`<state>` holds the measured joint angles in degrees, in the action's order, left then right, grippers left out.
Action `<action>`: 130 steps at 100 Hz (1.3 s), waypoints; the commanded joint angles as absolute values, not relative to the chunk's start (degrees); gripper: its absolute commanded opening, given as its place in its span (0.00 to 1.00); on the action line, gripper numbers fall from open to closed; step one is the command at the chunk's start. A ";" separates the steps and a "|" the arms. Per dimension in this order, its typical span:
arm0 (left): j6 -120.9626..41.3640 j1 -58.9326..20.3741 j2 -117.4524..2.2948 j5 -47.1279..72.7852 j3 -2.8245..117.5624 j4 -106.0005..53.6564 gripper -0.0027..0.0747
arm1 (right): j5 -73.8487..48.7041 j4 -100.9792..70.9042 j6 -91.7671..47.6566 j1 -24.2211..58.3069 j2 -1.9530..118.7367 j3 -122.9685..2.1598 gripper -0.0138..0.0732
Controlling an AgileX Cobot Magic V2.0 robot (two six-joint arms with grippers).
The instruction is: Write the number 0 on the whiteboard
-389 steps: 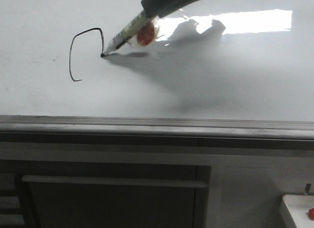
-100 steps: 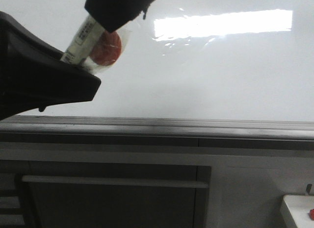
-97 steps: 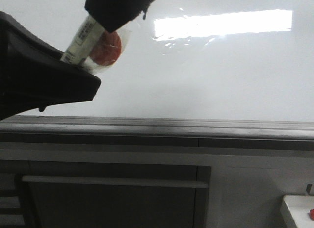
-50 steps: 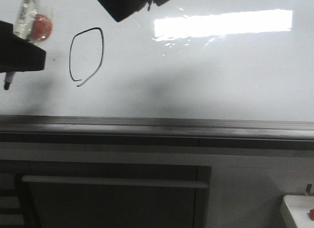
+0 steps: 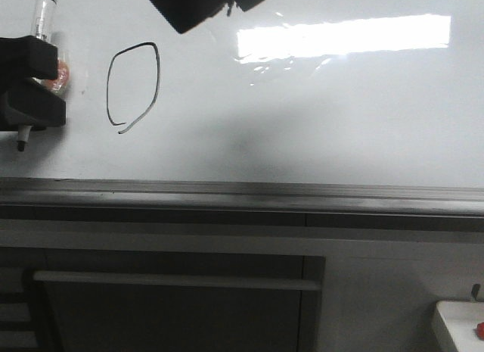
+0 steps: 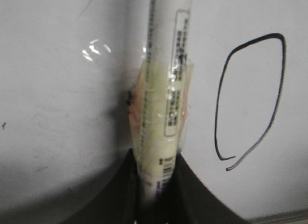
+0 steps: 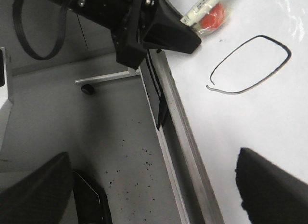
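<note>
The number 0 point(image 5: 108, 87) is a thin black loop with an open tail at its bottom, drawn on the left of the glossy whiteboard point(image 5: 325, 117). My left gripper point(image 5: 30, 95) is at the far left, shut on the marker point(image 5: 41, 19), which stands upright with its tip point(image 5: 21, 145) pointing down, left of the loop. The left wrist view shows the marker point(image 6: 163, 89) between the jaws and the 0 point(image 6: 216, 113) beside it. My right gripper point(image 5: 200, 5) hangs at the top, above the loop. Its fingers point(image 7: 272, 185) are wide apart and empty.
The board's grey metal edge strip point(image 5: 242, 191) runs across the front. Below it is a cabinet front with a bar handle point(image 5: 178, 280). A white box with a red item point(image 5: 460, 325) sits at the bottom right. The right wrist view shows speckled floor point(image 7: 106, 137).
The loop was closed since the oldest frame. The marker passed from my right gripper to my left. The left gripper has carried it to the far left and turned it upright.
</note>
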<state>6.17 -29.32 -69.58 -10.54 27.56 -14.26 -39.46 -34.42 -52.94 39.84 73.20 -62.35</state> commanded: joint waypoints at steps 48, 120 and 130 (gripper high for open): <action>6.61 -29.10 -71.07 -14.19 29.75 -15.05 0.06 | -38.38 -35.96 -52.74 39.50 71.44 -63.70 0.86; 6.21 -29.10 -59.65 -13.05 29.63 -13.61 0.24 | -41.22 -35.96 -50.61 37.01 69.89 -63.70 0.08; 6.12 -29.24 -53.09 -12.66 29.11 -8.97 0.01 | -41.06 -35.96 -50.61 36.43 67.94 -63.51 0.10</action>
